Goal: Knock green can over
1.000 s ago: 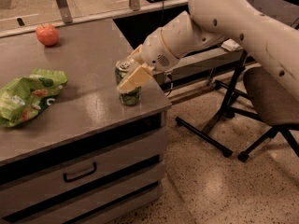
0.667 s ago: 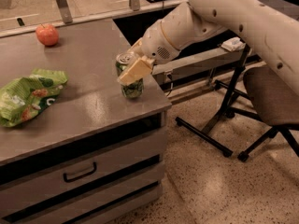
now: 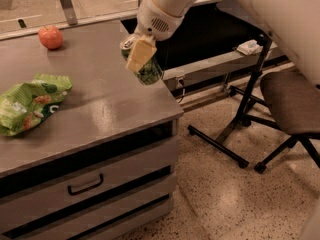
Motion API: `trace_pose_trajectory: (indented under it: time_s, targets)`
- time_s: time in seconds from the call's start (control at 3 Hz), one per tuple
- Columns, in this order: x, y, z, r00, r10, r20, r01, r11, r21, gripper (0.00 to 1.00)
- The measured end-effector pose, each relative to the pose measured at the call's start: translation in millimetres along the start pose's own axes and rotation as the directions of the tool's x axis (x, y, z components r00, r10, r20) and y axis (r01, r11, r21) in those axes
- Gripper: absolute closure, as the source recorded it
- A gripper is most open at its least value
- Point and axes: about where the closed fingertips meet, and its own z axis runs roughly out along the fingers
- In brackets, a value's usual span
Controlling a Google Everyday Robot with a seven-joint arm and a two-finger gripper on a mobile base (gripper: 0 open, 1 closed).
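ROBOT TIPS DRINK AT DESK CORNER: the hand (image 3: 139, 63) has the green can (image 3: 150, 74) clamped near the right-rear corner of the desk (image 3: 100, 111). One pale finger (image 3: 141, 51) lies across the can's side, its partner hidden behind. The can leans hard, silver top toward the left, base toward the desk edge. The base hangs clear of the desk top. To finish the knock-over well, the judgement is: tip it inward, i.e. toward the middle of the desk, not toward the edge just beside it, w/ bare floor & a chair (image 3: 292, 99) on that side. Bring the can low so its side meets the surface, then part the fingers & lift the hand straight away, so nothing drags the can upright or sets it rolling. A cylinder on its side rolls freely, so it should prob. be laid w/ its axis pointing at the right edge rather than along it. The apple (image 3: 51, 37) at far left & the green snack bag (image 3: 31, 100) at left sit well apart from the can, no obstacle.
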Motion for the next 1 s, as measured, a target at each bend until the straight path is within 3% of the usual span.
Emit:
trace_pose_trajectory:
  time_s: [0.33, 0.67, 1.0]
  targets:
    - [0, 4, 16, 0.991, -0.04, -0.129, 0.037, 0.9989, -0.028, 1.0]
    - [3, 17, 42, 0.975, -0.081, -0.205, 0.063, 0.9937, -0.093, 0.85]
    - [3, 19, 46, 0.973, -0.088, -0.214, 0.068, 0.9925, -0.102, 0.61]
